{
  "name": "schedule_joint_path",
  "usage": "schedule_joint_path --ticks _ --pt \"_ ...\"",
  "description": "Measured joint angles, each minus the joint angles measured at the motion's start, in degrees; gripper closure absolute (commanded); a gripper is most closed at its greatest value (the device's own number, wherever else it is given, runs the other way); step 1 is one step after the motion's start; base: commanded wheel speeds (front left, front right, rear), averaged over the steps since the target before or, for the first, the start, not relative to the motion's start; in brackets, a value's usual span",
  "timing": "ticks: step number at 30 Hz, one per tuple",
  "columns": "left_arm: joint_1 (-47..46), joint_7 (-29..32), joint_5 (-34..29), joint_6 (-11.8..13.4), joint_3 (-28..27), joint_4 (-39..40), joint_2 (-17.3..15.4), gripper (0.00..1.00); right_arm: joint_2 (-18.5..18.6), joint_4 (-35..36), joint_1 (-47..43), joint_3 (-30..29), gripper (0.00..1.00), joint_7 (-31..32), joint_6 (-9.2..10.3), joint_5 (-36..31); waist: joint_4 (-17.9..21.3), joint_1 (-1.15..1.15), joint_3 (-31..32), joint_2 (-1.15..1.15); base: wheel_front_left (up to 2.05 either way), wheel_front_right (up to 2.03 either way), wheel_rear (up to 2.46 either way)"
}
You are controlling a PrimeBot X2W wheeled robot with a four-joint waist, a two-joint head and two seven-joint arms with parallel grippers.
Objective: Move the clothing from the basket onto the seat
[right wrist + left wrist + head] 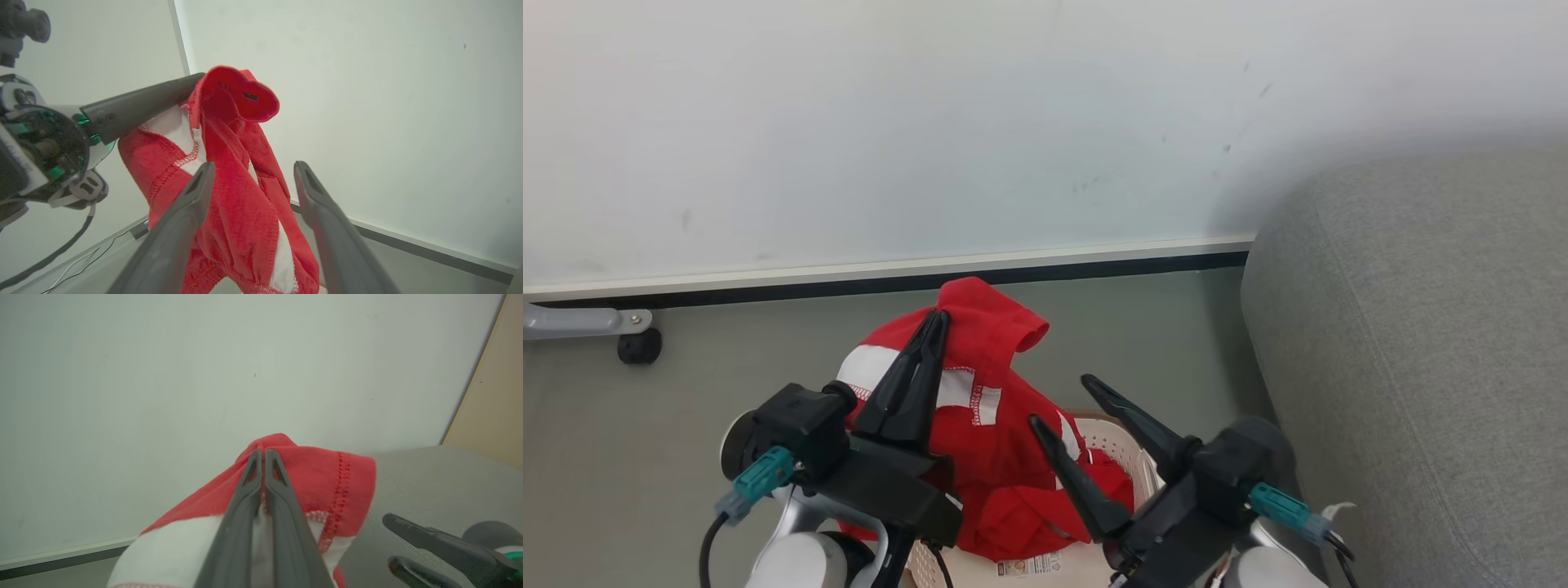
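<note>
A bright red garment with white panels (984, 384) hangs lifted above the cream basket (1115, 445), its lower folds still resting inside. My left gripper (939, 320) is shut on the garment's top edge, and the left wrist view shows both fingers pinched together on the red cloth (318, 473). My right gripper (1062, 400) stands open beside the hanging cloth with nothing between its fingers; in the right wrist view the garment (237, 175) drapes just beyond them, held by the left gripper (192, 81). The grey sofa seat (1421, 343) lies to the right.
A white wall with a dark baseboard (882, 282) runs behind the basket. A black caster on a grey leg (637, 345) stands at the far left on the grey-green floor (670, 408). A label sticker (1029, 565) shows on the basket's bottom.
</note>
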State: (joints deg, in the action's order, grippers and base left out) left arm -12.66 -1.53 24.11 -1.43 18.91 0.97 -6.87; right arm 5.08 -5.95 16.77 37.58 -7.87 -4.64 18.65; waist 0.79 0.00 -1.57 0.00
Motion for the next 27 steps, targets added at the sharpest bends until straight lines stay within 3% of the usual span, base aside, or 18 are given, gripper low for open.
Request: schedule_joint_path --ticks 17,18,19,20,27 --pt "-0.5 1.4 0.0 -0.1 1.7 1.9 0.4 1.00 -1.2 -11.2 9.9 8.0 0.00 2.8 -1.93 3.8 -2.0 0.00 -1.1 0.00 0.00 0.00 0.00" --pt "-0.6 1.4 0.0 -0.1 1.8 1.9 0.4 1.00 -1.2 -11.6 10.2 8.4 0.18 2.8 -1.93 4.2 -2.1 0.00 -1.1 0.00 0.00 0.00 0.00" --pt "-0.8 1.5 0.0 -0.1 1.8 2.0 0.4 1.00 -1.2 -12.2 10.5 8.9 0.56 3.0 -1.96 4.4 -2.1 0.00 -1.1 0.00 0.00 0.00 0.00" --pt "-0.9 1.6 0.0 -0.1 1.9 2.2 0.4 1.00 -1.2 -12.7 10.9 9.3 1.00 3.1 -2.01 4.6 -2.2 0.00 -1.2 0.00 0.00 0.00 0.00" --pt "-1.0 2.0 0.0 -0.2 2.2 2.6 0.5 1.00 -1.2 -13.2 13.1 13.5 1.00 2.5 -2.10 8.4 -2.5 0.00 -1.3 0.00 0.00 0.00 0.00"
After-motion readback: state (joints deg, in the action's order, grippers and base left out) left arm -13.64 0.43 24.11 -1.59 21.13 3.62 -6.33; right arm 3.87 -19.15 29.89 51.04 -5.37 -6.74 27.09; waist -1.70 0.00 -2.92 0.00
